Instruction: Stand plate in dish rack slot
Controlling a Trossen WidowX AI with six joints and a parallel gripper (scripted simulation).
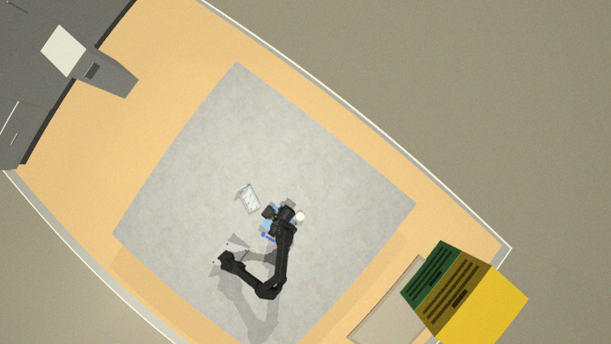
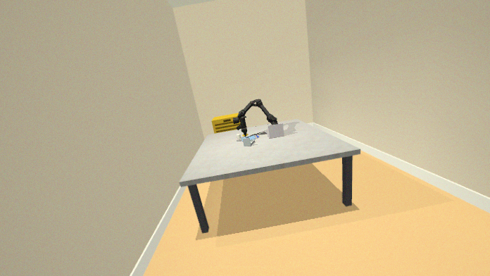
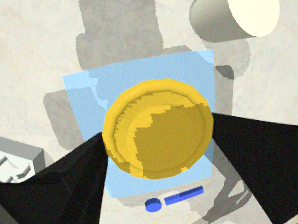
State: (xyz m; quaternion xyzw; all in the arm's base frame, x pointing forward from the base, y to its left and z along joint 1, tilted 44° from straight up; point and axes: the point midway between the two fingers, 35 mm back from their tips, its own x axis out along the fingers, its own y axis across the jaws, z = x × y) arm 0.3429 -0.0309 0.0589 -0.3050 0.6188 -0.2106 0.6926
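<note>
The yellow round plate [image 3: 158,131] lies face up over a light blue mat [image 3: 150,67] [image 1: 265,225], and only a sliver of it shows in the exterior view. My gripper [image 3: 157,128] is shut on the plate, with one black finger against its rim on either side. Whether the plate touches the mat cannot be told. The small grey-white dish rack [image 1: 255,196] [image 2: 247,142] [image 3: 22,148] stands beside the mat, at the left edge of the wrist view. Most of its slots are out of the wrist view, and no plate shows in it.
A cream cup [image 1: 300,216] [image 2: 239,136] [image 3: 255,16] stands beside the mat, on the side away from the rack. A blue spoon-like item [image 1: 269,239] [image 3: 184,196] lies by the mat's edge. A pale upright panel [image 1: 237,247] [image 2: 276,131] stands near the arm's base.
</note>
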